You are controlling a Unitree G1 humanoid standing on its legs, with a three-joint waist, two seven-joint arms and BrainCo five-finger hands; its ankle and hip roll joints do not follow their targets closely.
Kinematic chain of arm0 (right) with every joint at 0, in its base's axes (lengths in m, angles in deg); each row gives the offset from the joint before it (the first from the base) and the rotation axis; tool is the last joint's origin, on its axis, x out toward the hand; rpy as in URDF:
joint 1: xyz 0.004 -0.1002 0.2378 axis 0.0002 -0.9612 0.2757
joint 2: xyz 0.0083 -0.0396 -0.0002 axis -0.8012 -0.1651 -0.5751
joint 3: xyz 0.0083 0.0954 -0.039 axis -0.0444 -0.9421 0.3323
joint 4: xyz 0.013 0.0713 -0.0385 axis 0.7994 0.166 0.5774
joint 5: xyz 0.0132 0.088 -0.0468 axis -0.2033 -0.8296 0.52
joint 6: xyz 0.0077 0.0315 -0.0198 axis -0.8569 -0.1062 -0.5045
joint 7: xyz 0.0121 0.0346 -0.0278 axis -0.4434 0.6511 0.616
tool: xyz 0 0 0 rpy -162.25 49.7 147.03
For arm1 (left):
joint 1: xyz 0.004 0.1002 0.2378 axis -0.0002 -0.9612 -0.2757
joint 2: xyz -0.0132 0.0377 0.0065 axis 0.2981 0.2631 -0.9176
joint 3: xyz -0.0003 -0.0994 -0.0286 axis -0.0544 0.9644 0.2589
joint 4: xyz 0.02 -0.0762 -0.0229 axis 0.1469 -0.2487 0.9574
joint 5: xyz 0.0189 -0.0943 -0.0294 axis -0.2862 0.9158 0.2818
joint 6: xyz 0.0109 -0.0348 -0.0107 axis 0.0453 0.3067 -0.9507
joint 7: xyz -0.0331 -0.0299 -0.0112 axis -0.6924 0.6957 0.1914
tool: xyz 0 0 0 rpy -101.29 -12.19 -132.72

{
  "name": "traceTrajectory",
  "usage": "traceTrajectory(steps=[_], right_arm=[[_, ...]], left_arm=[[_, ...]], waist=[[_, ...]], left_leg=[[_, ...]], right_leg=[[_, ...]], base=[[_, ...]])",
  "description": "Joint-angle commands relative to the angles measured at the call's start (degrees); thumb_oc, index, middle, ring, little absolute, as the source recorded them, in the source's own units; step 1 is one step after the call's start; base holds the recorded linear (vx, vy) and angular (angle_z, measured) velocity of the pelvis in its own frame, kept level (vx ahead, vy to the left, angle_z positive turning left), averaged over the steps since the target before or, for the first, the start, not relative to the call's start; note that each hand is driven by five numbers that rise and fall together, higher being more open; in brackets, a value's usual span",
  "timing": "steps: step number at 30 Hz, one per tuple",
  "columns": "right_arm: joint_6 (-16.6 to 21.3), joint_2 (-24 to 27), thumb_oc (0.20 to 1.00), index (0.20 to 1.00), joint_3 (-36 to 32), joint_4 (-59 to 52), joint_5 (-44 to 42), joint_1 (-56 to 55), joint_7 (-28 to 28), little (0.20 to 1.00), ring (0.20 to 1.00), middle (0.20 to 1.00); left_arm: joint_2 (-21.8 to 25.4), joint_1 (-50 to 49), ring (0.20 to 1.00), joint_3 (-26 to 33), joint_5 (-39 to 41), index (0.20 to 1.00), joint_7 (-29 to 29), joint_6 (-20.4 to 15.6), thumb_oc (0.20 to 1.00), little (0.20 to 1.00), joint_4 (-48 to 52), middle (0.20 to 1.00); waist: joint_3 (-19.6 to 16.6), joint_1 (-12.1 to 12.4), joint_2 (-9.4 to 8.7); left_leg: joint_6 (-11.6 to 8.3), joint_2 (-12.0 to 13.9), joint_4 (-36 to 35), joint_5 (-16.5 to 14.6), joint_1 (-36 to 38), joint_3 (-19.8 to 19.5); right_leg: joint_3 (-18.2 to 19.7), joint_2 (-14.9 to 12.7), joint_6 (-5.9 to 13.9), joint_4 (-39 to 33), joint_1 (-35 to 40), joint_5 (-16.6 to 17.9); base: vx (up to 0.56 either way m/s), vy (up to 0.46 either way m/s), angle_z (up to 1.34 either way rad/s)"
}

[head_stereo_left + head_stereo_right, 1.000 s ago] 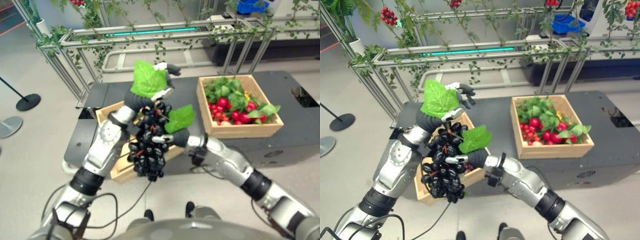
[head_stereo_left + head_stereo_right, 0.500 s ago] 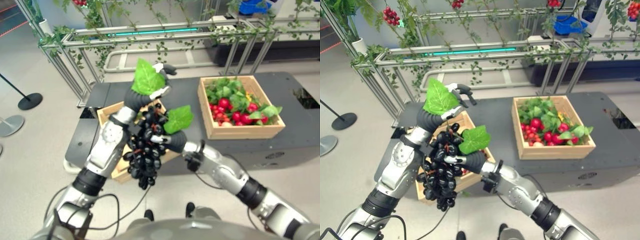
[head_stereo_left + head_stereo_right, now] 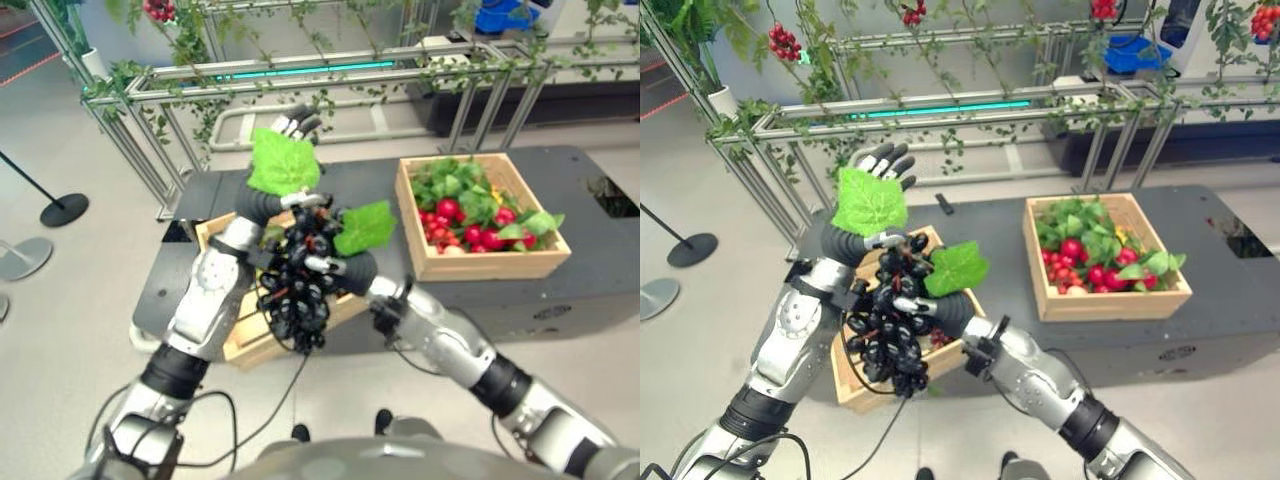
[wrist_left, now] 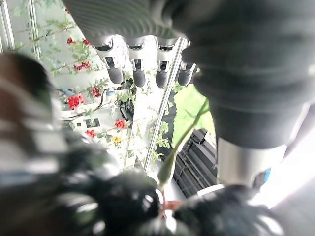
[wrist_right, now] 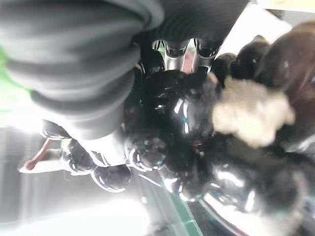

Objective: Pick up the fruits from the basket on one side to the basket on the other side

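Right robot hand (image 3: pixel 932 312): I've got it curled on the grapes (image 3: pixel 888 335), above the left basket (image 3: pixel 852 385).
Left robot hand (image 3: pixel 878 170): fingers straight, beside a leaf.
Handling: heavy, floppy, squashy; I'd hold the stem.

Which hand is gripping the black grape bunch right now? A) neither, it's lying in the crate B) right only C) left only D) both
B: the right hand has its fingers curled into the black grape bunch, while the left hand above it has straight fingers.
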Motion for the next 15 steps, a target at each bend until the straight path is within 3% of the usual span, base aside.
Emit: traceTrajectory(steps=[1,6,15], right_arm=[[9.23,-9.02,0.200,0.200,-7.41,-5.17,-6.40,5.41,-0.04,0.200,0.200,0.200],[11.37,-9.54,0.200,0.200,-10.21,-5.93,-7.98,5.30,0.97,0.200,0.200,0.200],[13.73,-8.70,0.200,0.200,-14.04,-6.91,-9.22,3.72,2.55,0.200,0.200,0.200]], left_arm=[[0.06,-1.15,1.000,0.53,1.64,1.000,-0.86,-2.85,1.000,1.000,-1.06,1.000],[-1.35,-3.08,1.000,1.25,3.42,1.000,-2.13,-3.07,1.000,1.000,-1.44,1.000],[-3.29,-5.06,1.000,1.92,3.97,1.000,-4.14,-2.74,1.000,1.000,-3.84,1.000]], waist=[[0.43,-1.07,-1.38],[-0.32,-1.82,0.33],[-0.97,-3.13,1.42]], left_leg=[[1.21,-2.63,1.29,-5.67,2.76,0.79],[1.17,-2.96,0.86,-5.48,3.54,1.10],[0.96,-2.68,0.62,-5.57,4.58,1.68]], right_leg=[[-0.17,-1.29,5.08,-3.51,5.25,-1.89],[-0.21,-1.31,4.88,-4.13,5.97,-1.78],[-0.15,-1.11,4.59,-4.69,7.07,-2.21]], base=[[0.00,0.000,0.00],[0.00,-0.002,-0.03],[0.00,-0.002,0.00]])
